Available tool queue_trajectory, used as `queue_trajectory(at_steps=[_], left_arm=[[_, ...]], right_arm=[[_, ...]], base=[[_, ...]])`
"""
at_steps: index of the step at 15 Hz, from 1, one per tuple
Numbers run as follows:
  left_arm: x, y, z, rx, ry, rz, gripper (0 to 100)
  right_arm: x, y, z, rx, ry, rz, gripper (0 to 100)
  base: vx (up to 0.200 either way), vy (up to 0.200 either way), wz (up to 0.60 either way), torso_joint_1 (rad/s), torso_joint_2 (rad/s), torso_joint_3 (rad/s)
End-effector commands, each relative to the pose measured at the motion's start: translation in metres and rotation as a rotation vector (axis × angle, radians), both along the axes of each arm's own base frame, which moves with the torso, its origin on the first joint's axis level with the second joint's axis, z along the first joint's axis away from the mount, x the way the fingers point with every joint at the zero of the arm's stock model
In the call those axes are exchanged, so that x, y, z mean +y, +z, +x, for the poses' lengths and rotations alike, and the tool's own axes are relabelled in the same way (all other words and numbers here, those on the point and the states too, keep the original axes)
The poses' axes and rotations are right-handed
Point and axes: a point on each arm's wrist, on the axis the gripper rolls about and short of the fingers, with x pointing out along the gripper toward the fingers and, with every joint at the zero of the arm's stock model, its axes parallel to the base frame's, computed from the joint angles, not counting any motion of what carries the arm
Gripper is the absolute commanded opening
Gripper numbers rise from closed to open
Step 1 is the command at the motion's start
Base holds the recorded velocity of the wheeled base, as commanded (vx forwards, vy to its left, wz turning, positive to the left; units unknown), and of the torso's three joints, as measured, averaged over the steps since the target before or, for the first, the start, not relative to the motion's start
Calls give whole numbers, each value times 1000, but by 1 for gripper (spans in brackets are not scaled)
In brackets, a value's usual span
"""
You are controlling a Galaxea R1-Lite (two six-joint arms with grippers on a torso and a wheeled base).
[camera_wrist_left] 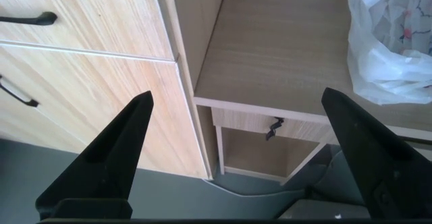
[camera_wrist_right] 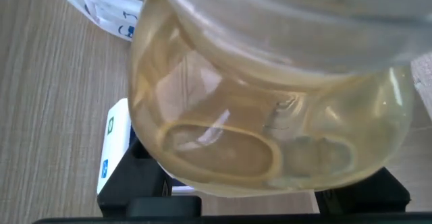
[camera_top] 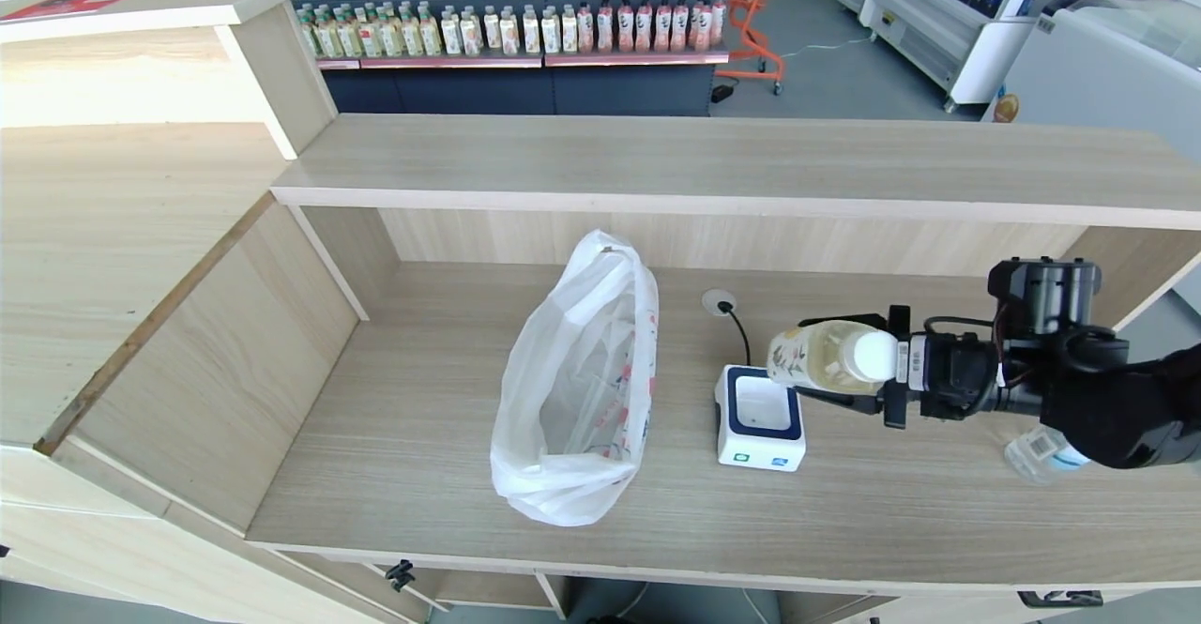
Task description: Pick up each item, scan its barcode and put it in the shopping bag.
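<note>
Checkout counter [camera_top: 394,455], pale wood-grain, recessed work surface walled at the back and left, with a raised ledge [camera_top: 732,159] along the far side; white plastic shopping bag [camera_top: 577,389] standing near the middle, mouth open; white-and-blue barcode scanner [camera_top: 760,418] just beside the bag on its right, apart from it; black cable [camera_top: 741,333] from the scanner to a round grommet [camera_top: 720,302] behind it; clear plastic bottle [camera_top: 1037,450] lying at the right end, partly hidden.
</note>
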Motion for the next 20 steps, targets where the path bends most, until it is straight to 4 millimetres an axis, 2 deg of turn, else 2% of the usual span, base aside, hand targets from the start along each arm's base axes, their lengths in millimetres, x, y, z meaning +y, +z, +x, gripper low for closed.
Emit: queue_trajectory(at_steps=[1, 8, 11, 14, 15, 16, 17, 18, 20], left_arm=[[0, 0, 0, 0, 0, 0, 100], [0, 0, 0, 0, 0, 0, 100], [0, 0, 0, 0, 0, 0, 100], [0, 0, 0, 0, 0, 0, 100], [0, 0, 0, 0, 0, 0, 100], [0, 0, 0, 0, 0, 0, 100], [0, 0, 0, 0, 0, 0, 100], [0, 0, 0, 0, 0, 0, 100], [0, 0, 0, 0, 0, 0, 100]], right_arm=[[0, -27, 11, 51, 9, -16, 0], [19, -56, 41, -24, 109, -61, 0], [26, -60, 56, -58, 125, -65, 0], [27, -60, 57, -61, 125, -66, 0], [26, -53, 55, -67, 126, -60, 0], [25, -36, 50, -74, 122, -41, 0], [25, -36, 50, -74, 122, -41, 0], [16, 12, 28, 9, 77, 67, 0], [7, 59, -2, 140, 17, 206, 0]], base=[[0, 0, 0, 0, 0, 0], [0, 0, 0, 0, 0, 0], [0, 0, 0, 0, 0, 0], [0, 0, 0, 0, 0, 0], [0, 0, 0, 0, 0, 0], [0, 0, 0, 0, 0, 0], [0, 0, 0, 0, 0, 0], [0, 0, 0, 0, 0, 0], [0, 0, 0, 0, 0, 0]])
